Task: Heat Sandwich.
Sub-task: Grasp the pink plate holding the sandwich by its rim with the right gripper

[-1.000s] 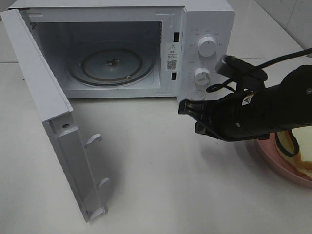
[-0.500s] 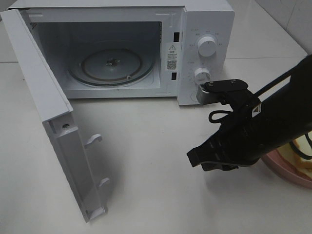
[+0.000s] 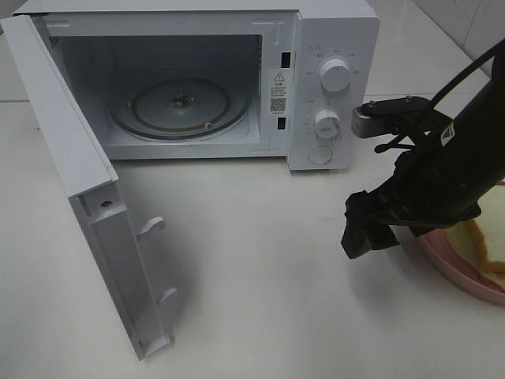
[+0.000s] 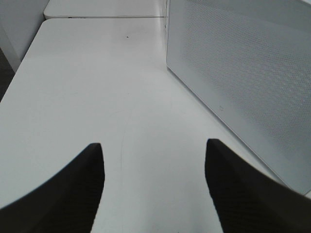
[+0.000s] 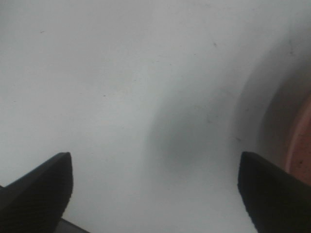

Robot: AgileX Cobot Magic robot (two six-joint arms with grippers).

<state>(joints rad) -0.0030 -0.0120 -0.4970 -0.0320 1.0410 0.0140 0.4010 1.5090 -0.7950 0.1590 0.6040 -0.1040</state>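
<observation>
Exterior high view: the white surface (image 3: 252, 268) carries the microwave (image 3: 351, 47) at upper centre, its door (image 3: 71, 158) swung wide to the left. Right of centre, the right gripper (image 3: 368, 230) points down beside the pink plate (image 3: 446, 264). Its jaws stand wide and empty; a moment ago they were further left. The left gripper (image 4: 154, 145) has its jaws apart, empty, beside the door. The sandwich (image 3: 491, 237) lies on the plate at the right edge, mostly cut off, so its long axis cannot be told.
</observation>
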